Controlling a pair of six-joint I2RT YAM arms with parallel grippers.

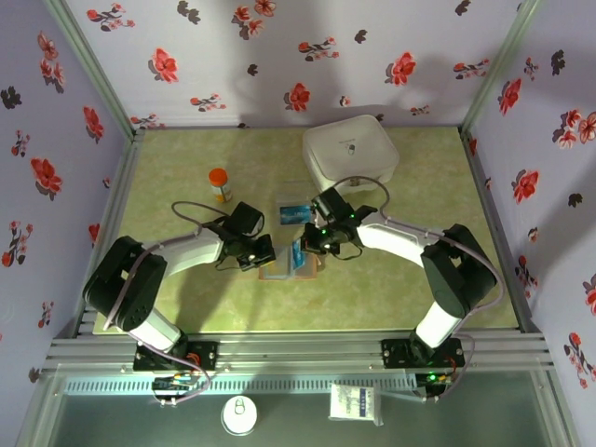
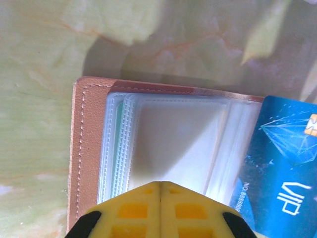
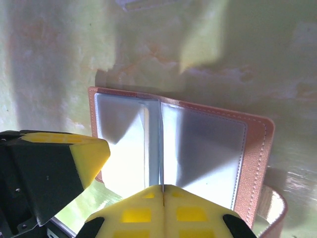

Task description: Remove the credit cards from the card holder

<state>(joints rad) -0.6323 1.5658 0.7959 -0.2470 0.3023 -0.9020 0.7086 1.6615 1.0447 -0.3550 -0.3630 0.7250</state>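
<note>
The tan card holder [image 1: 319, 267] lies open on the table between my two grippers, its clear sleeves facing up [image 2: 86, 148] [image 3: 255, 148]. My left gripper [image 2: 161, 184] [image 1: 264, 253] is shut, with its tip pressing down on the sleeves of the left half. A blue credit card [image 2: 287, 163] marked VIP stands tilted over the right half and shows as a teal strip [image 1: 296, 252] from above. My right gripper [image 3: 162, 187] [image 1: 313, 244] is shut on a thin sheet seen edge-on [image 3: 161, 148], which matches that card. The left gripper's yellow finger [image 3: 64, 153] appears at the left of the right wrist view.
A clear tray [image 1: 279, 200] holding a blue card sits just behind the holder. Behind the tray, at the back right, is a white rounded case [image 1: 349, 154]. An orange-capped bottle [image 1: 219, 183] stands at the back left. Flowered walls close in the table on three sides.
</note>
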